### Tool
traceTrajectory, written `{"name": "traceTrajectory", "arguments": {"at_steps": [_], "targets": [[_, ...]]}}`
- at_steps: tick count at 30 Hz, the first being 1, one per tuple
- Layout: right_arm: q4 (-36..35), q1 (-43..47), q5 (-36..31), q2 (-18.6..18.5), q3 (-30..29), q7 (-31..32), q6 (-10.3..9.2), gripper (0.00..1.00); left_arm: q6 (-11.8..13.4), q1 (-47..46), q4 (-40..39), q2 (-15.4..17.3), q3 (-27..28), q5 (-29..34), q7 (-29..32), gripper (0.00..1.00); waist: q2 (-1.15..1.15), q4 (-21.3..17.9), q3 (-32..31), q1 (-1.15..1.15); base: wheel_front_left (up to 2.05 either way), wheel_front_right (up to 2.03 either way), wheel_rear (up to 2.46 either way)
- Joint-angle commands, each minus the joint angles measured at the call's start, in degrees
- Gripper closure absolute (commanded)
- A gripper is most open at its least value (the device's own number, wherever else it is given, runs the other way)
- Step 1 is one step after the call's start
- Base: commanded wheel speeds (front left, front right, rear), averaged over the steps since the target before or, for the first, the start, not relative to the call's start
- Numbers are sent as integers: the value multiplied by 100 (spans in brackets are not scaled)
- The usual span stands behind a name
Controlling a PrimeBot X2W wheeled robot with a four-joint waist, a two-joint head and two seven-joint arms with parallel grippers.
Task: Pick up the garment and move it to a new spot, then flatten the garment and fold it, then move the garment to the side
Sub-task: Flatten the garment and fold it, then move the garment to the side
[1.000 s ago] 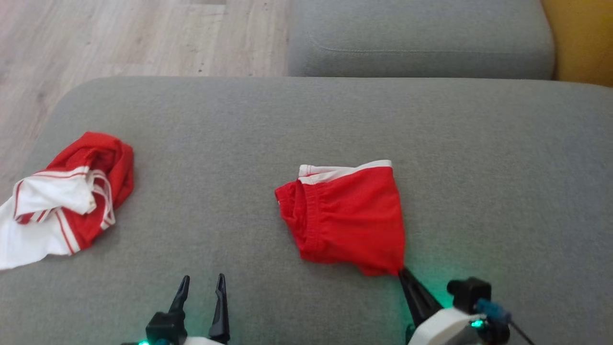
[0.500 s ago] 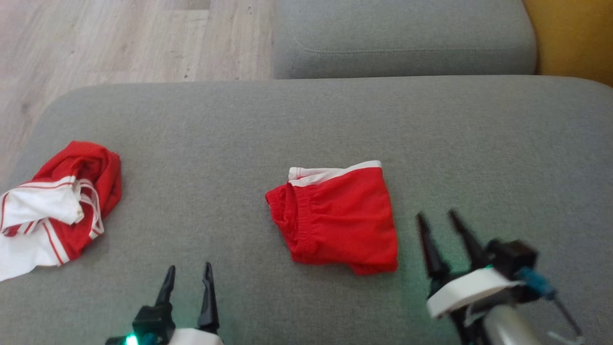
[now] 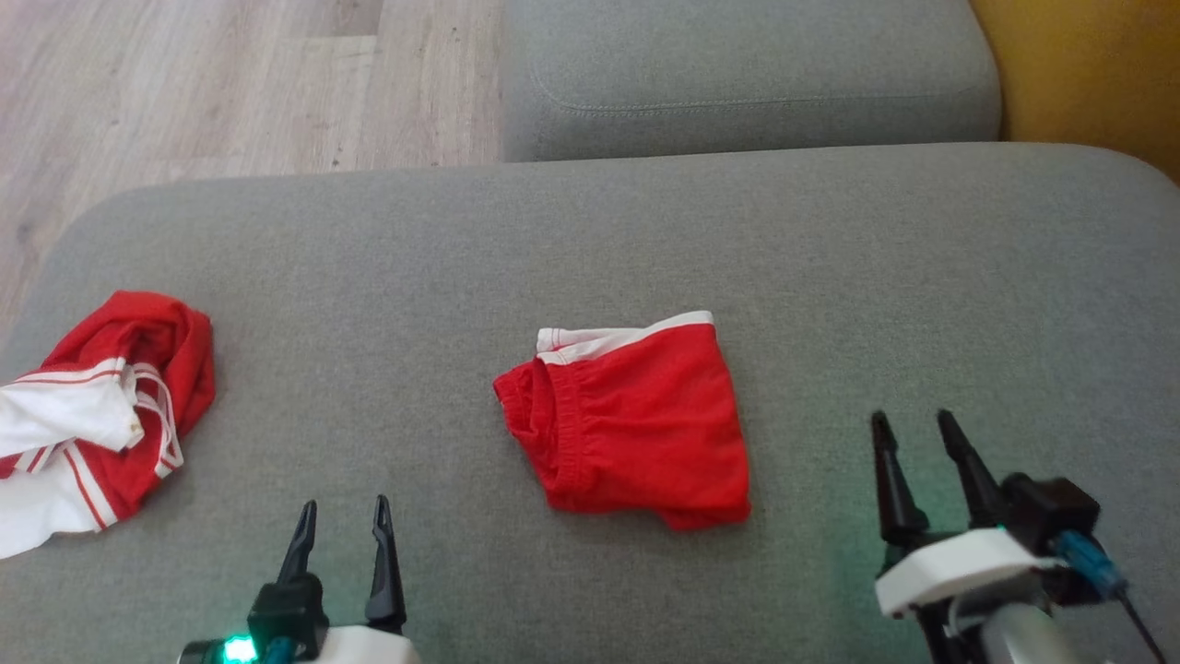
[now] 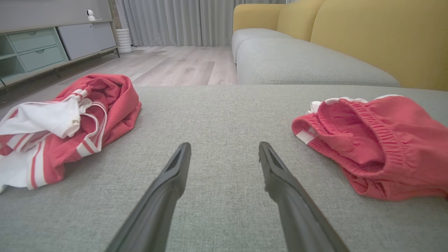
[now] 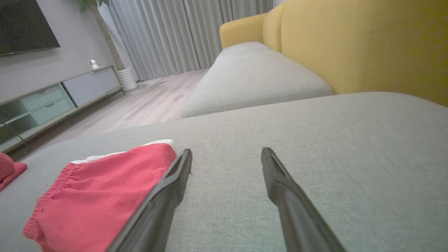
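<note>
Head view places the red shorts [image 3: 627, 415] near the middle of the grey seat cushion [image 3: 830, 240], lying flat as a compact folded packet, white trim along the far edge and the elastic waistband bunched at the left; both grippers are clear of them; the left gripper [image 3: 344, 503] sits low at the near edge with its jaws spread and empty, and the right gripper [image 3: 913, 417] stands just beside the packet's right edge, jaws likewise apart and holding nothing; judged from this, the pick-up, the flattening and the fold look done, and the carry to the side seems to be what is left, since the packet lies centrally; a crumpled red-and-white garment [image 3: 92, 406] lies well apart at the cushion's left edge, and whether it belongs to the job I cannot tell; the left wrist view, low over the cushion, adds that the waistband gapes open toward that gripper with the layers loosely stacked, so the fold is soft there rather than crisp; it also takes in a low cabinet [image 4: 52, 45] and grey curtains [image 4: 175, 21] across the wooden floor [image 4: 175, 66]; the right wrist view shows the shorts' other edge lying smooth beside one finger, contact unclear, and a yellow backrest [image 5: 367, 45] behind the cushion.
</note>
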Motion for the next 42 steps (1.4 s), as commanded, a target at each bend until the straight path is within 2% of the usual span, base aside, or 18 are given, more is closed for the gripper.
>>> {"name": "traceTrajectory", "arguments": {"at_steps": [1,9,17,20,23,29,30,31,36,42], "targets": [[-125,-111,-59,-13,9,-79,-4,0,60,-168,-206,15,185,73,-30,0,0,3,11,0,0,0,0],[13,-151,-161,-13,-189,-79,-4,0,96,-175,-266,15,149,123,-30,0,0,21,80,0,0,0,0],[481,-599,180,-13,521,-79,-4,0,24,-271,-223,15,-132,10,-30,0,0,335,316,0,0,0,0],[846,-1021,379,-13,683,-79,-4,0,-18,-379,-193,15,-300,-24,-30,0,0,593,516,0,0,0,0],[1552,-1506,550,-13,786,-79,-4,0,-45,-497,-104,15,-464,-65,-30,0,0,955,721,0,0,0,0],[2576,-1825,933,-13,1067,-79,-4,0,-52,-549,-46,15,-514,-47,-30,0,0,1281,860,0,0,0,0],[2687,-1840,1180,-13,1250,-79,-4,31,-58,-550,-54,15,-511,-43,-30,0,0,1310,870,0,0,0,0],[2674,-1845,1252,-13,1295,-79,-4,100,-54,-546,-65,15,-506,-39,-30,0,0,1306,869,0,0,0,0],[2290,-1788,1136,-13,1003,-79,-4,100,-66,-490,-149,15,-474,-55,-30,0,0,961,778,0,0,0,0],[2031,-1745,973,-13,945,-79,-4,100,-171,-540,-182,15,-514,-18,-30,0,0,-165,686,0,0,0,0]]}}
